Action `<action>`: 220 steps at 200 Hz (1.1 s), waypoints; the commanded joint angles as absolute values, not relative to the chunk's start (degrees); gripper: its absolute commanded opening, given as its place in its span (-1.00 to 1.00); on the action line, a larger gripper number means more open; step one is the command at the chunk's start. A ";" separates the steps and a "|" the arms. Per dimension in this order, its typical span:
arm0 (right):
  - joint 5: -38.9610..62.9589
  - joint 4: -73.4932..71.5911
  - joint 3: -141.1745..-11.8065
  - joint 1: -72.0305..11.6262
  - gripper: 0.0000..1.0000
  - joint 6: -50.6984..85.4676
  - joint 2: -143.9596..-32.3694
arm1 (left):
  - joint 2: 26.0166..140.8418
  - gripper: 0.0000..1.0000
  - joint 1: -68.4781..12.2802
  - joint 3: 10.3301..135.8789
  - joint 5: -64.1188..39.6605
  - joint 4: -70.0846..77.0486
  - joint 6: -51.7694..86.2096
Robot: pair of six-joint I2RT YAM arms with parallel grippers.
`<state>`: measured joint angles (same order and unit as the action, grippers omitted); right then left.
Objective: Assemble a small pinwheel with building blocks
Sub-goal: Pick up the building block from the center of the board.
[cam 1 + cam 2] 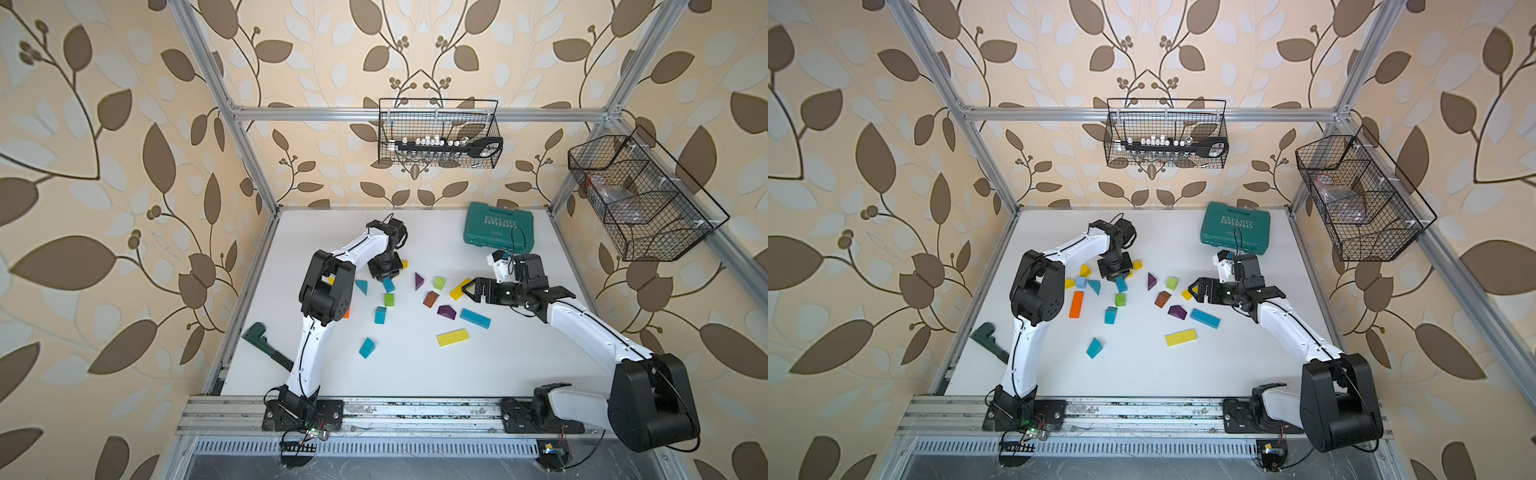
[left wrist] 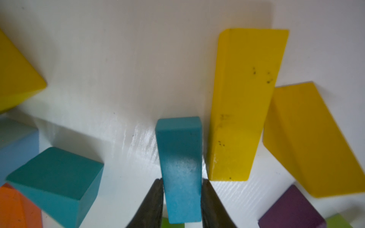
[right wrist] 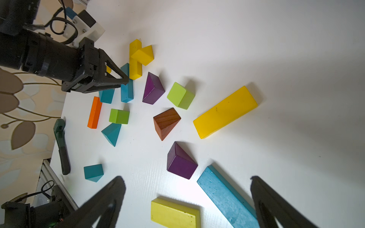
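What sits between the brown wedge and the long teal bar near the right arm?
A purple wedge lies between the brown wedge and the long teal bar. It shows in both top views and the right wrist view.

On the white surface (image 1: pixel 415 374), the left claw (image 1: pixel 385 277) points down onto a teal bar (image 1: pixel 389 285); the right claw (image 1: pixel 467 289), spread wide, hovers at a yellow bar (image 1: pixel 456 292) nearer the right edge.

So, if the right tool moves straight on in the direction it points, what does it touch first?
Probably the nearer purple wedge, lying just ahead of the open right tool in the right wrist view. The tool's height above the table is unclear, so it might pass over.
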<state>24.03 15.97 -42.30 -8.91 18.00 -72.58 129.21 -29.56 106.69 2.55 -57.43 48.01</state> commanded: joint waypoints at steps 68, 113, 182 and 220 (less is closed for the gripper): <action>24.37 15.64 -41.79 -8.74 0.99 18.48 -73.53 | 128.92 -0.25 -29.19 104.94 0.43 -57.84 47.22; 24.34 15.73 -41.92 -8.63 0.99 18.39 -73.97 | 129.39 -0.54 -29.20 106.31 -1.03 -56.50 41.54; 24.07 15.65 -41.83 -8.69 0.99 18.63 -73.84 | 105.83 -0.89 -29.27 92.18 0.39 -61.25 29.10; 24.02 15.78 -41.81 -8.63 0.99 18.68 -73.43 | 87.21 -0.84 -29.32 73.10 -0.92 -60.62 26.63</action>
<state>24.16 15.81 -42.30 -8.86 18.22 -73.32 97.06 -29.56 82.70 -0.38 -57.71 29.98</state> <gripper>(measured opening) 0.996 0.289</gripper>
